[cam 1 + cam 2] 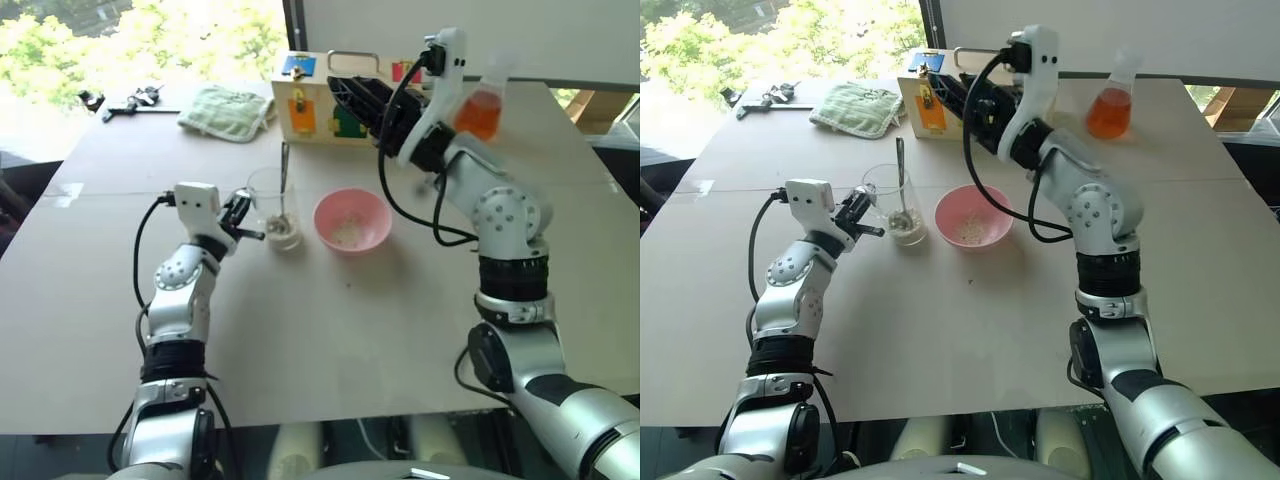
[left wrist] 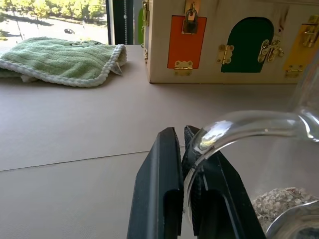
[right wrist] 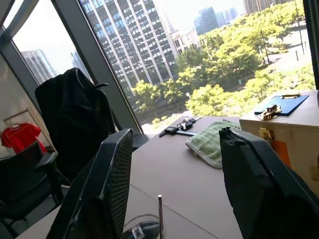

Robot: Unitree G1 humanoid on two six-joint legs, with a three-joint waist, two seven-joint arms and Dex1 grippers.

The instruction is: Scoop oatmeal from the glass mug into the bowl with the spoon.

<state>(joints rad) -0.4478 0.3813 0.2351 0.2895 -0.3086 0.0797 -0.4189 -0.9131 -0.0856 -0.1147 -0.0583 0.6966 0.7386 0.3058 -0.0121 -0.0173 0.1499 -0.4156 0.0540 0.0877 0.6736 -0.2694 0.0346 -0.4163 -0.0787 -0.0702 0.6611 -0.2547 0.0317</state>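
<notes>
The clear glass mug (image 1: 273, 205) stands on the table left of the pink bowl (image 1: 352, 220). Pale oatmeal (image 2: 279, 204) lies at the mug's bottom, and a little more oatmeal (image 1: 347, 233) lies in the bowl. The silver spoon (image 1: 284, 170) stands in the mug with its handle sticking up. My left gripper (image 1: 240, 215) is shut on the mug's handle (image 2: 239, 127). My right gripper (image 3: 174, 134) hangs open in the air above and behind the mug, nothing between its fingers; the spoon's handle tip (image 3: 159, 211) shows below it.
A wooden latch box (image 1: 310, 105) and a green cloth (image 1: 228, 108) lie at the table's back. A flask of orange liquid (image 1: 1110, 105) stands at the back right. Small black tools (image 1: 130, 100) sit at the far left.
</notes>
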